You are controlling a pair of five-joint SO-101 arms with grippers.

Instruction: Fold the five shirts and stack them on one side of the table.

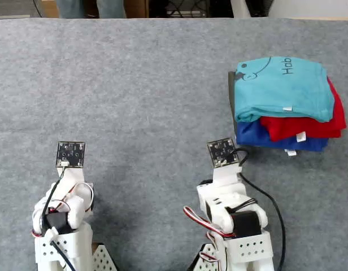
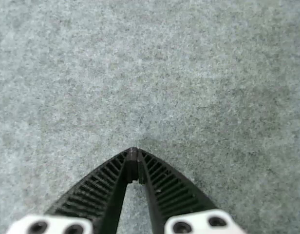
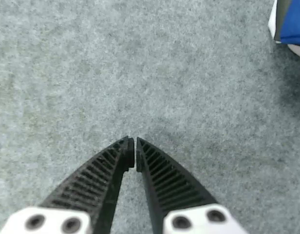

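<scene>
1. Table (image 1: 134, 84): grey felt-like cover that carries the shirt stack and both arms.
2. Shirt stack (image 1: 287, 113): folded pile, used as the reference point here. The teal shirt (image 1: 281, 87) is on top, the red shirt (image 1: 309, 124) under it and the blue shirt (image 1: 275, 138) lowest. A dark fabric edge (image 1: 231, 96) runs along the stack's side facing the table's middle. Can't tell how many layers there are in total.
3. Right arm (image 1: 233, 217): near the stack, not touching it. Its black cable (image 1: 264, 192) loops over the cover between the arm and the stack.
4. Left arm (image 1: 64, 220): well apart from the stack, beyond the right arm.
5. Right gripper (image 3: 131, 146): jaws together with a hairline gap at the tips, nothing held, over bare cover. A corner of the blue shirt is near it, apart from it.
6. Left gripper (image 2: 134, 155): tips touching, nothing held, over bare cover, far from the stack.
7. White tags (image 1: 301, 136): small, on the stack's side nearest the arms.
</scene>
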